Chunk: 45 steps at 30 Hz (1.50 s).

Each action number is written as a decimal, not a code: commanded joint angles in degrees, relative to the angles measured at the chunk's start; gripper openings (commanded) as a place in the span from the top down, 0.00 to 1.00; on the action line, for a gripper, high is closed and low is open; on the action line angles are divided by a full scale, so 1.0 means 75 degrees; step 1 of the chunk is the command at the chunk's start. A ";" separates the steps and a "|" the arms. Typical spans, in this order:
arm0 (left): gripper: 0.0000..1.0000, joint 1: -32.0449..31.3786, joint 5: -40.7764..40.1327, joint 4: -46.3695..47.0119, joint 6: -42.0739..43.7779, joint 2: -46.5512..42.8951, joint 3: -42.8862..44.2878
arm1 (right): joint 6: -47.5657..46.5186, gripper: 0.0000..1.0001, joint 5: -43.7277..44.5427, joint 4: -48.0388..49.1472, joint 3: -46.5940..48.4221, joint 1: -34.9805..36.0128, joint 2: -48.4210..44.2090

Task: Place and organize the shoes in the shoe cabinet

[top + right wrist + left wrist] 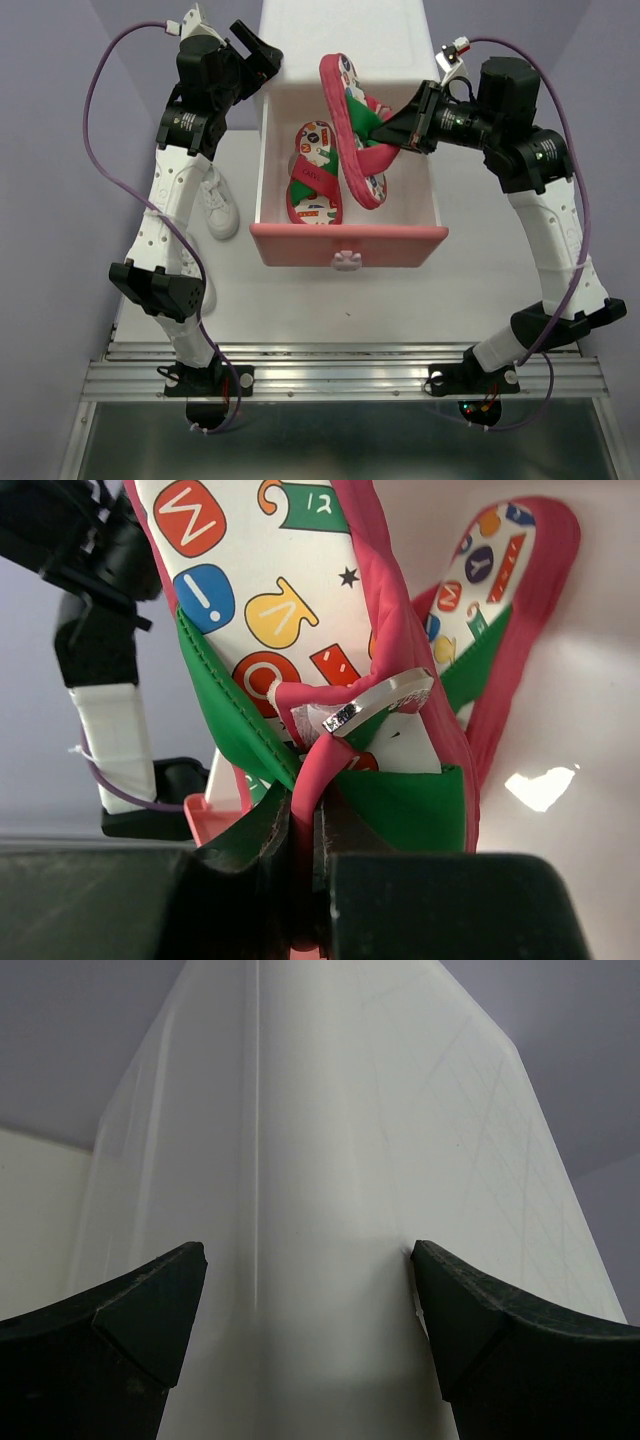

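Note:
The white shoe cabinet (345, 30) has its pink-fronted drawer (348, 245) pulled open. One red flip-flop (313, 178) lies flat inside it. My right gripper (397, 135) is shut on the red strap of the second flip-flop (348, 110) and holds it tilted on edge over the drawer. In the right wrist view the gripper (308, 875) pinches that strap, with the held flip-flop (270, 580) above and the lying one (495, 590) behind. My left gripper (262, 55) is open at the cabinet's left corner (330, 1160). A white sneaker (218, 205) lies left of the drawer, partly hidden by my left arm.
The drawer's bunny knob (346, 261) points toward the arm bases. A metal rail (340, 375) runs along the near table edge. Purple walls stand on both sides. The right half of the drawer floor (410, 190) is bare.

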 commanded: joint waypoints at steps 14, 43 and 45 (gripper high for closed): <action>0.06 0.0119 -0.0760 -0.1796 0.0323 0.0770 -0.0344 | -0.1512 0.99 0.0688 -0.1515 -0.0279 0.0298 -0.0453; 0.06 0.0119 -0.0865 -0.1702 0.0229 0.0617 -0.0649 | -0.0528 0.99 0.7099 -0.2254 0.1726 0.2173 0.0790; 0.06 0.0119 -0.0865 -0.1691 0.0229 0.0641 -0.0637 | -0.0481 0.99 0.7286 -0.2465 0.1819 0.2173 0.0825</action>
